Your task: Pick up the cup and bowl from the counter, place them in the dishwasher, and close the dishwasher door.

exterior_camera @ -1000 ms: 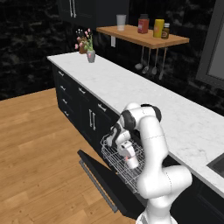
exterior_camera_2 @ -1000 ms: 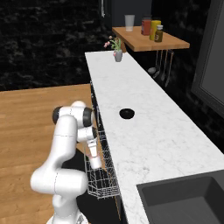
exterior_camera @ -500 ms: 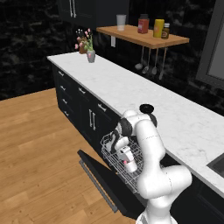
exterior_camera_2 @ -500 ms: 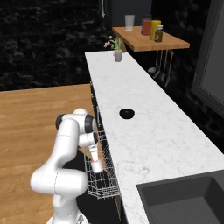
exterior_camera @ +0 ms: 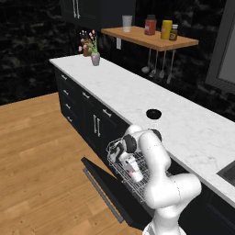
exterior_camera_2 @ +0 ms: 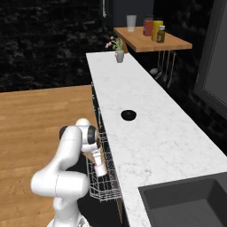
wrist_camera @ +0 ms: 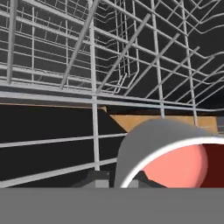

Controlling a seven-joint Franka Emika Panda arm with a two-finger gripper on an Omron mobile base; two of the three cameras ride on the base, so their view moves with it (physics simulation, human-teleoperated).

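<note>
Fingers of the gripper (exterior_camera: 133, 171) stand nearly shut around the cup (exterior_camera: 134, 173), with only the first hint of loosening; whether the pads still press the cup wall or have just let go is hard to tell, since the hand view shows only dark stubs at the cup's rim. Over the last second the arm has carried the cup lower and deeper into the white wire rack (exterior_camera: 120, 161), and the hand now sits down among the wires rather than above them. That suggests the cup is at, or very close to, its resting place, and that the release is beginning.

In the hand view the cup (wrist_camera: 168, 155) fills the lower right, its pale wall and red inside turned toward the camera, with rack wires crossing above and to the left. From the right base view the cup (exterior_camera_2: 100, 167) hangs just beside the counter's (exterior_camera_2: 150, 133) front edge, below the slab, inside the rack pulled out of the dishwasher (exterior_camera: 156, 202).

The bowl (exterior_camera: 153, 113) lies untouched on the counter, back from its front edge and well apart from the arm, so half the loading remains. The dishwasher door (exterior_camera: 108, 195) lies folded down and open toward the wooden floor (exterior_camera: 41, 156); closing it comes last.
</note>
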